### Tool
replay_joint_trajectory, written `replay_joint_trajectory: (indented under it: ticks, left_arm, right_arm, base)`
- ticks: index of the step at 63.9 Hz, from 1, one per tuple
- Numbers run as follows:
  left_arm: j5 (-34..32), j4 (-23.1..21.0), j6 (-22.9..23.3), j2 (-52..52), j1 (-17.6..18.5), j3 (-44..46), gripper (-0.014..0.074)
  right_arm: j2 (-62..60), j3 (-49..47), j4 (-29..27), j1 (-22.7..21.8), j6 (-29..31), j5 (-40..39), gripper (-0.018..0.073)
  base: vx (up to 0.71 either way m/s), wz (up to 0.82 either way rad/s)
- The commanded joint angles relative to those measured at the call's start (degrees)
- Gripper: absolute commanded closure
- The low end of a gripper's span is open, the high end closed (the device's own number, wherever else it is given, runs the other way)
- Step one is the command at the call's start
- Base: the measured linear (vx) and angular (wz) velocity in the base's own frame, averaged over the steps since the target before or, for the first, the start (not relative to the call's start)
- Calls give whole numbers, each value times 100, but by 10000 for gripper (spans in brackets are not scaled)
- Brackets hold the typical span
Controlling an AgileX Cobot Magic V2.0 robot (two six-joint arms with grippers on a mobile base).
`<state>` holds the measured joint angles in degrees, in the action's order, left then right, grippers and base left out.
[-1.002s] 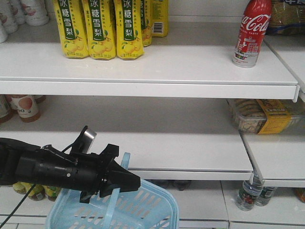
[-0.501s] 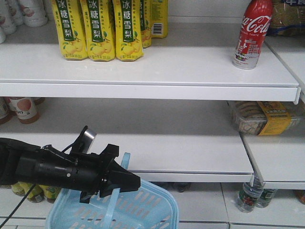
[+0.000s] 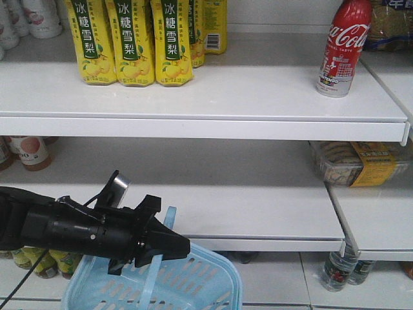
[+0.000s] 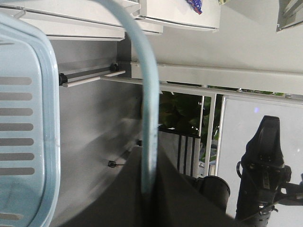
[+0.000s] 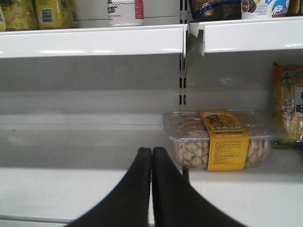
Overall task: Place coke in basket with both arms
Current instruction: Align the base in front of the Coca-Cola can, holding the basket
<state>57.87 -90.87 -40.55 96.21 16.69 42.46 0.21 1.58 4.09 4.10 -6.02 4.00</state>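
The task is at an early stage, by my reading. The coke (image 3: 343,48) stands upright on the top shelf (image 3: 258,97) at the upper right of the front view, with nothing touching it. The basket (image 3: 200,284) hangs at the lower left of that view, and no bottle shows in the part of it that is visible.

The left gripper (image 3: 175,247) is clamped on the basket's thin handle (image 3: 169,216). In the left wrist view the handle (image 4: 150,118) runs down into the dark gripper body, with the basket rim (image 4: 49,118) at the left edge. The right gripper (image 5: 151,158) has its two fingers pressed together with nothing between them, and it points at the middle shelf (image 5: 71,189). The coke's pale lower band (image 5: 125,12) sits at the top of its view, well above the gripper.

What is left, I judge, is the whole of the right arm's part: rise to the top shelf, open, take the bottle, carry it over and lower it into the basket.

The setting is white shop shelving. Yellow drink cartons (image 3: 129,42) stand in a row at the upper left of the front view. A clear tray of biscuits (image 3: 352,161) with a yellow label lies at mid-right, and small bottles (image 3: 335,271) stand at the lower right corner.
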Motion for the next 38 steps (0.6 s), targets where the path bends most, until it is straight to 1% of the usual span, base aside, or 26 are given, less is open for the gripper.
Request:
replay_joint_trajectory:
  ticks: [1,38]
  left_arm:
    - [389,-383,-31,-271,44,77,602]
    - [389,-383,-31,-271,44,77,602]
  right_arm:
    - [63,46,22,-3,58,-400,569]
    - [63,46,22,-3,58,-400,569]
  base:
    - [2,0]
    - [2,0]
